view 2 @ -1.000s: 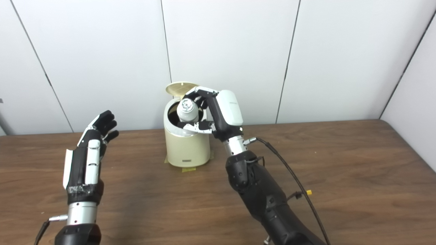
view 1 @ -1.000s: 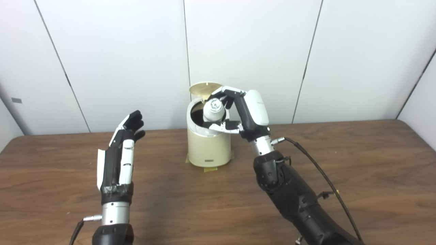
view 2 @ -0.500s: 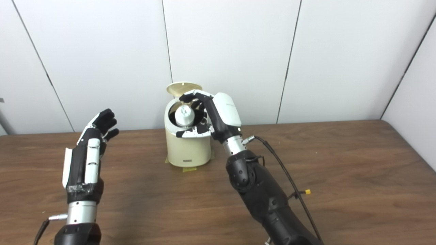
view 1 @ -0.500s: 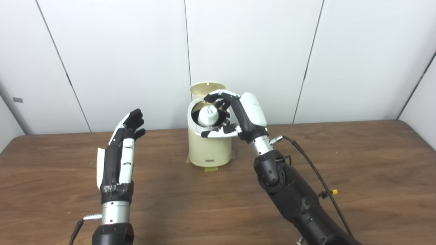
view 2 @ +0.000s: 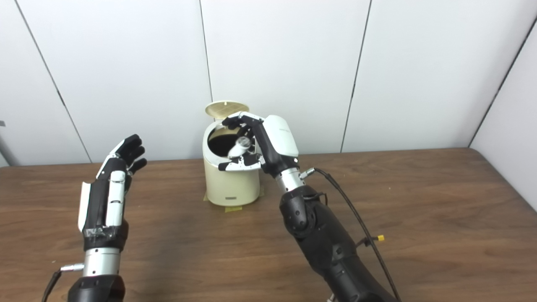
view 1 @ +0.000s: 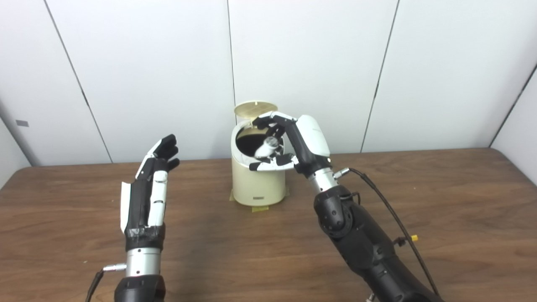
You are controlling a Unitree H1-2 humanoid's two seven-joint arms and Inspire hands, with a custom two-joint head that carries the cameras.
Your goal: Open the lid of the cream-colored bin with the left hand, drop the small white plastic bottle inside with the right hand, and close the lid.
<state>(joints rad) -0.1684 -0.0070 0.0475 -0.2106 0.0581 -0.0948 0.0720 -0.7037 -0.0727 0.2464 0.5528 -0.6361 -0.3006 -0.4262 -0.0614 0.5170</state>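
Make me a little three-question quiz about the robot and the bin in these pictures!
1. True or false: the round tan lid of the cream-colored cylindrical bin stands open.
2. Which hand is at the bin's mouth? A) left hand B) right hand
3. Fill in: the small white plastic bottle is tilted at the bin's ____.

Key: 1 true. 2 B; the left hand is open, apart from the bin, above the brown wooden table. 3 opening; whether the right hand grips it cannot be told.

My right hand (view 1: 293, 142) hangs over the open cream-coloured cylindrical bin (view 1: 258, 184), the small white plastic bottle (view 1: 267, 147) tilted at its mouth.
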